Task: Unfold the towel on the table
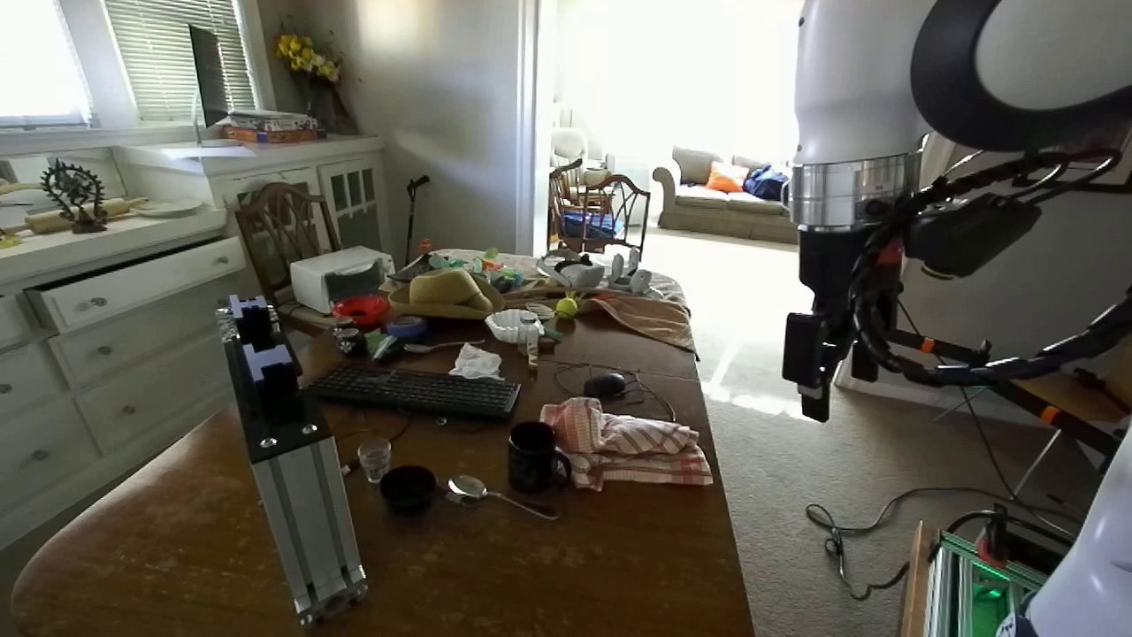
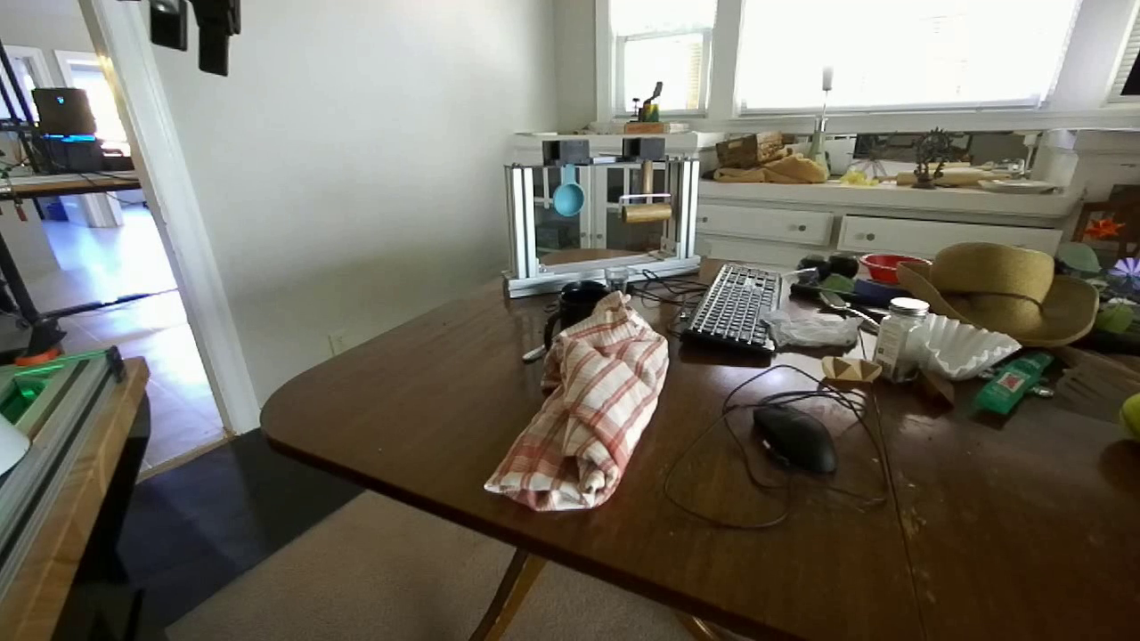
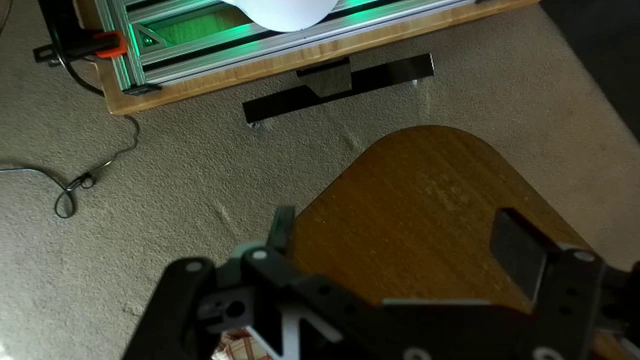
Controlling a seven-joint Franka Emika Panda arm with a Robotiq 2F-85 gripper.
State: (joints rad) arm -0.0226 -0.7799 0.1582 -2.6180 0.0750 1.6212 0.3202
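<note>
The towel, a red-pink and white striped cloth, lies folded and bunched on the dark brown table. It shows in both exterior views (image 1: 632,447) (image 2: 597,392), and a small patch of it shows at the bottom of the wrist view (image 3: 243,346). The table shows in both exterior views (image 1: 619,566) (image 2: 392,392) and its rounded corner is in the wrist view (image 3: 415,200). My gripper (image 1: 831,380) is open and empty, well above the table's level and off to the side of the towel. Its fingers are wide apart in the wrist view (image 3: 400,239) and partly cut off at the top in an exterior view (image 2: 194,40).
A black mug (image 1: 531,457) stands against the towel. A mouse (image 2: 795,438) with its cord, a keyboard (image 1: 416,392), a spoon (image 1: 504,497), a black bowl (image 1: 409,489) and a glass (image 1: 375,459) are near. A metal frame (image 2: 606,276) stands on the table. A hat (image 1: 447,292) lies farther off.
</note>
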